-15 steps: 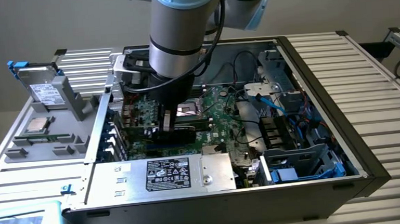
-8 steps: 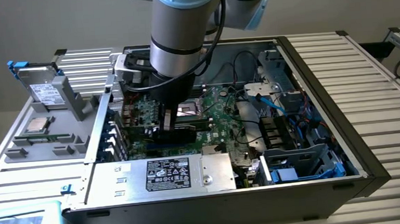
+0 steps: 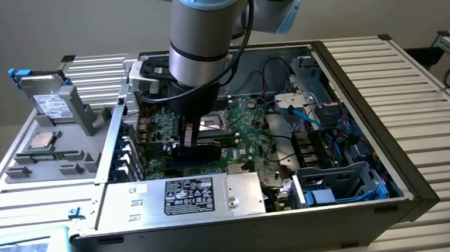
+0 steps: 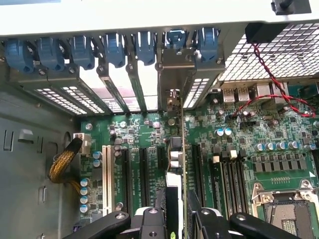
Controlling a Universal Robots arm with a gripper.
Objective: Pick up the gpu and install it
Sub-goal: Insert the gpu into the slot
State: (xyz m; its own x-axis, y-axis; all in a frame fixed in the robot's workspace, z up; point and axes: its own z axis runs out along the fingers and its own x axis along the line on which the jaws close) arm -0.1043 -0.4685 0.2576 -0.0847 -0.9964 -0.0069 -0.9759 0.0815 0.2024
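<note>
Slatted metal table [image 3: 418, 91] bears an open computer case [image 3: 239, 230] and grey fixture [image 3: 55, 160].

Open grey metal computer case [image 3: 240, 233] laid on the slatted aluminium table [image 3: 418, 79], large green motherboard [image 4: 249, 134] set flat inside it, small flat gpu card [image 4: 175, 149] held on edge in the black claw [image 4: 177, 216] among the board's long slots, grey plastic tray [image 3: 32, 173] placed beside the case at the exterior view's left

Arm [image 3: 204, 39] cut off by exterior view's top edge – its bulk hides middle of motherboard [image 3: 248, 124]. Label [image 3: 188, 197] print too small to read. Wrist view: gpu [image 4: 175, 149] edge-on, faces unseen – gripper [image 4: 175, 219] body cut off by frame edge.
</note>
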